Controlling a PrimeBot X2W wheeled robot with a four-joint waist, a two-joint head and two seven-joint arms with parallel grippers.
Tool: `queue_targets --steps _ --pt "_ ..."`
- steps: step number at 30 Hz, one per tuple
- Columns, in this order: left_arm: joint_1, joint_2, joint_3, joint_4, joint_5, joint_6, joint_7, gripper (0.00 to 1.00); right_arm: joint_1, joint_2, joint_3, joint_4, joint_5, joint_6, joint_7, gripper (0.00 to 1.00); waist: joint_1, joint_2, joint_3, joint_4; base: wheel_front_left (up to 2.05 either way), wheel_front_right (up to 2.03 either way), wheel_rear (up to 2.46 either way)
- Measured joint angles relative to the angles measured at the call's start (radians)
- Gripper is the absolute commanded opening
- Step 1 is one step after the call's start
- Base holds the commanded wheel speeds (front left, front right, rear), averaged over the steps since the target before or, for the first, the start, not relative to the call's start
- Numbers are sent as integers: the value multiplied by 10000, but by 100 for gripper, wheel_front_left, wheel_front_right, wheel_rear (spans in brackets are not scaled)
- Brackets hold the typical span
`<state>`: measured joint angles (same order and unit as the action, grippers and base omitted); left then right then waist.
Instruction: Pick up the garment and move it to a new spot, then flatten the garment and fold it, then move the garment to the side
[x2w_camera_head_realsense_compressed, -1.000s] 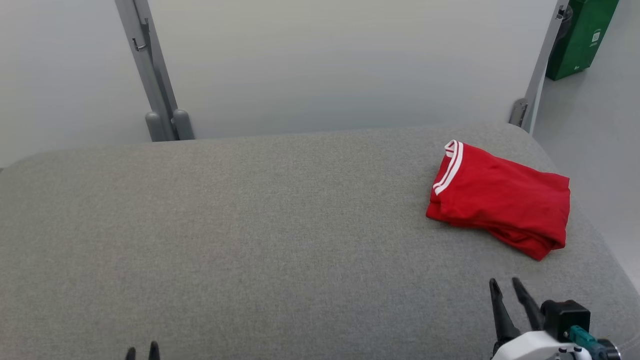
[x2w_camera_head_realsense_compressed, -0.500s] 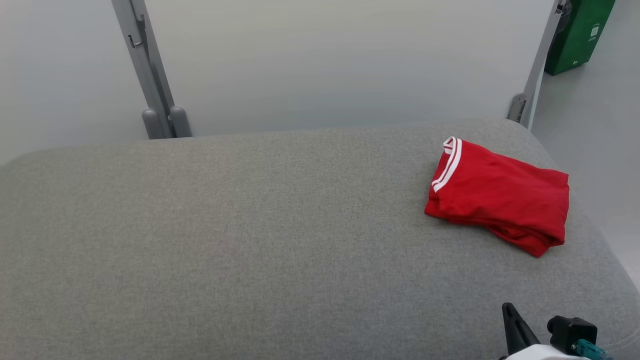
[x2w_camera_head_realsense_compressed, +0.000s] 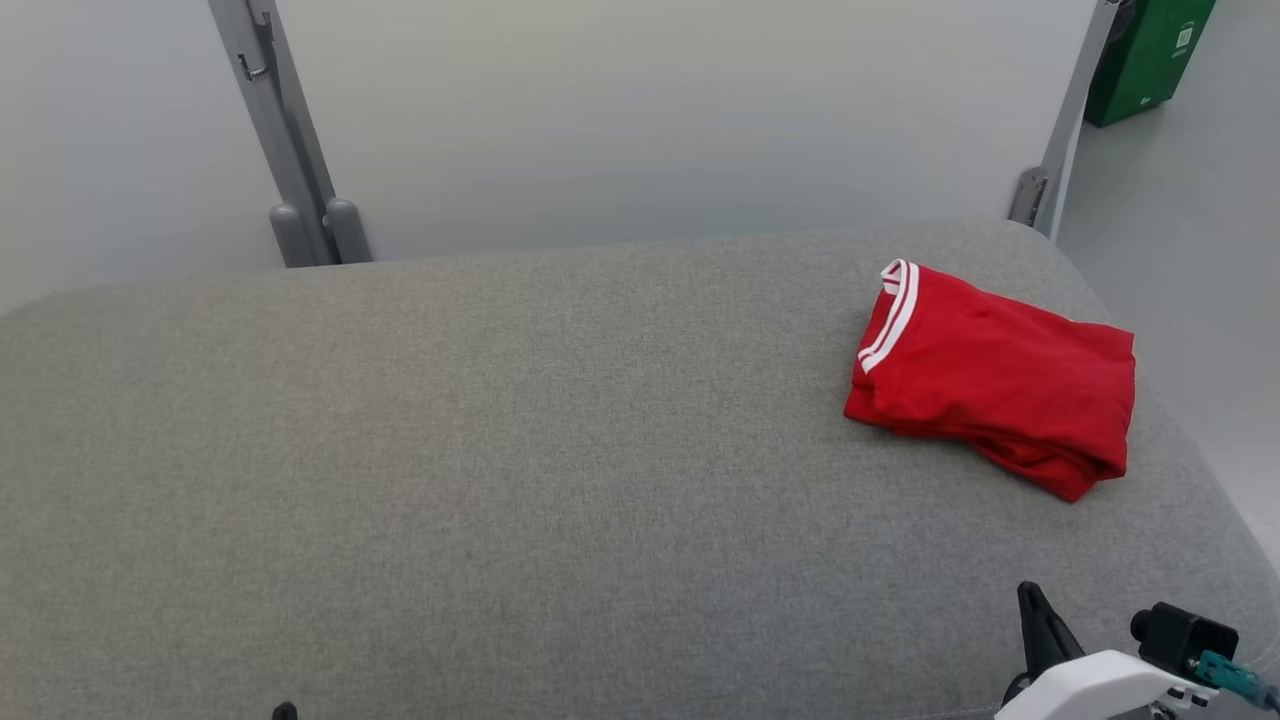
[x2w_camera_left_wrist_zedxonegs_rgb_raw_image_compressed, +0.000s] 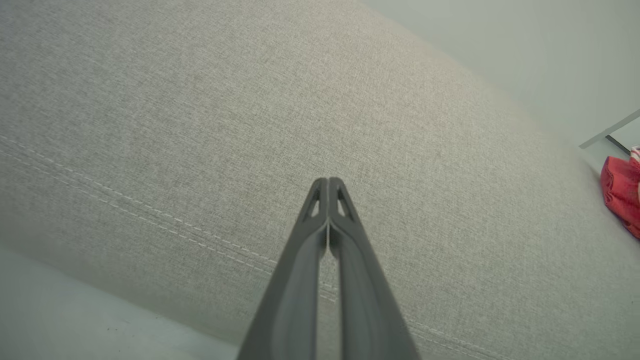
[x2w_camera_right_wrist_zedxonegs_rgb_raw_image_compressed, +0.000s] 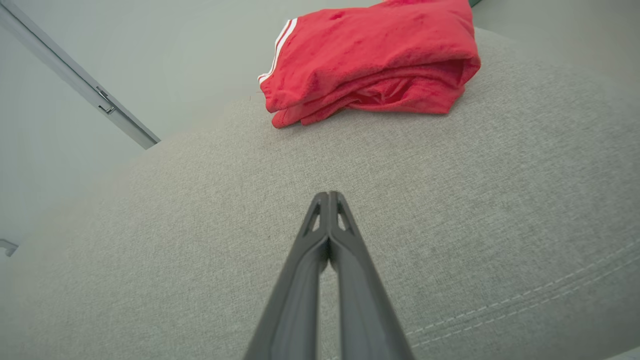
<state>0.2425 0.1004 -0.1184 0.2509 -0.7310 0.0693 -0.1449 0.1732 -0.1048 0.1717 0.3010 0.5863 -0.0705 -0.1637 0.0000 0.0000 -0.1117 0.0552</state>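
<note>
The garment is red with a white-striped band and lies folded at the far right of the grey cushioned surface; it also shows in the right wrist view and at the edge of the left wrist view. My right gripper is shut and empty at the lower right, well short of the garment; its pressed fingers point toward it. My left gripper is shut and empty over bare cushion near the front seam, its tip at the bottom edge.
A pale wall panel with a grey metal post stands behind the cushion. Another grey bracket and a green box stand at the far right, beside pale floor. The cushion's right edge curves down near the garment.
Both grippers have gone from open to shut, with nothing in them. The head camera tilted, shifting the scene up; both grippers sit lower in the picture.
</note>
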Motion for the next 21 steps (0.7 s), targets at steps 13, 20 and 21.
queue_targets --steps 13,20,21 --pt "-421 -130 320 31 -1296 -313 401 0 -326 98 -481 -10 1546 280 479 0 0 0 176 -84 0 0 0" --pt "-678 -157 523 65 -2033 -485 663 0 -553 140 -759 -17 2422 456 711 0 0 0 279 -133 0 0 0" --pt "-707 -161 541 69 -2104 -497 696 0 -584 153 -800 -15 2568 481 752 0 0 0 293 -141 0 0 0"
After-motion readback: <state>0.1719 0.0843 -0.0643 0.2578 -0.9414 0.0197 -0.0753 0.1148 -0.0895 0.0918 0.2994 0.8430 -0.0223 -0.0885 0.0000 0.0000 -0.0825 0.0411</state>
